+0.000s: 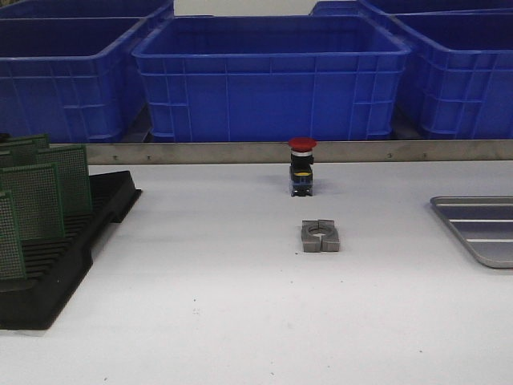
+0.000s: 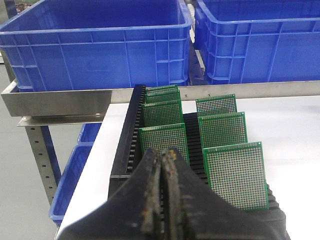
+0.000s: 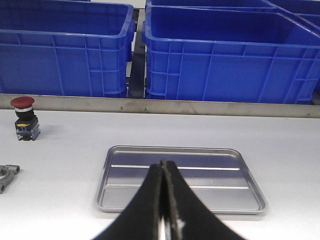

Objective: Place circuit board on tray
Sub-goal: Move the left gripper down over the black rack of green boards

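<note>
1. Left hand (image 2: 162, 165): fingers pressed together, holding nothing; hangs just behind the black rack (image 2: 125, 150).
2. Circuit boards (image 2: 235, 175) stand upright on edge in the rack slots, just ahead of the left hand; prob. slotted so each can be gripped by its top edge. Long axis vertical, faces toward the hand.
3. Right hand (image 3: 164, 172): fingers together, empty.
4. Tray (image 3: 180, 177) lies flat on the surface below and just ahead of the right hand, empty; long axis runs crosswise to it.

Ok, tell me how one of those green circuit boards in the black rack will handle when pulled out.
The nearest circuit board looks thin, flat and probably stiff and light. It stands upright in the rack, so it should lift straight out; pulled at a slant, it may catch.
</note>
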Available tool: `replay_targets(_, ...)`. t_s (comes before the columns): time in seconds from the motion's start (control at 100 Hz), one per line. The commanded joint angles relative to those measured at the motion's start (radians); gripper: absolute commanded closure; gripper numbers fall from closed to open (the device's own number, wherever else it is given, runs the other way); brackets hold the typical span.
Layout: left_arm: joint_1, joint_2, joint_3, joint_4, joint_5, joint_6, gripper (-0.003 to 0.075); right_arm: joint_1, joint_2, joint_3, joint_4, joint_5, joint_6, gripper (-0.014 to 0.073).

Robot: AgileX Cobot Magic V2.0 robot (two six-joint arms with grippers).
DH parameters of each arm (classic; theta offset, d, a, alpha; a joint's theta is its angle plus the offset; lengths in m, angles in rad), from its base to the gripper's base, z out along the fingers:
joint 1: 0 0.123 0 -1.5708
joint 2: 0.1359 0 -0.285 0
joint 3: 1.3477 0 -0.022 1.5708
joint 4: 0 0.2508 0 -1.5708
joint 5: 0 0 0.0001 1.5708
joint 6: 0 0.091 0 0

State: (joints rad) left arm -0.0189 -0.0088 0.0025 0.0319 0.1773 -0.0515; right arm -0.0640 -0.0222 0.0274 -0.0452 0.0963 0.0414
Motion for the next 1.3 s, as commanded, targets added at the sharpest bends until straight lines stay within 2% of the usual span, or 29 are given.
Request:
replay_targets(0.0,0.001,-0.024,0.021,-0.009,-0.08,-0.004,0.0741,-0.008,-0.01,-0.001,-0.013,-0.079,-0.008,0.0658)
replay_targets(0.11,0.001,-0.024,0.021,-0.009,-0.091,-0.004,0.0741,-0.008,-0.01,-0.001,-0.013,-0.079,-0.008,0.0658)
replay_targets(0.24,0.001,-0.024,0.017,-0.02,-0.177,-0.004,0.0741,-0.008,-0.01,-0.001,-0.013,-0.079,-0.008,0.0658)
replay_targets(0.3,0.001,-0.024,-0.001,-0.032,-0.163,-0.004,0.0741,-0.008,-0.01,-0.001,-0.013,-0.079,-0.008,0.0658)
replay_targets(0.51,0.001,-0.024,-0.138,-0.038,-0.044,-0.004,0.0741,-0.008,-0.01,-0.001,-0.013,-0.079,-0.008,0.0658)
replay_targets(0.61,0.001,0.004,-0.238,-0.048,0.086,-0.004,0.0741,-0.008,-0.01,-0.001,-0.013,-0.079,-0.008,0.0658)
replay_targets(0.7,0.001,0.062,-0.316,-0.048,0.174,-0.004,0.0741,-0.008,-0.01,-0.001,-0.013,-0.079,-0.008,0.0658)
replay_targets(1.08,0.001,0.424,-0.587,-0.052,0.358,-0.004,0.0736,-0.008,-0.01,-0.001,-0.013,-0.079,-0.008,0.0658)
replay_targets(1.17,0.001,0.521,-0.645,-0.052,0.407,0.01,0.0682,-0.008,-0.01,-0.001,-0.013,-0.079,-0.008,0.0658)
replay_targets(1.29,0.001,0.634,-0.706,-0.054,0.419,0.066,0.0528,-0.008,-0.01,-0.001,-0.013,-0.079,-0.008,0.0658)
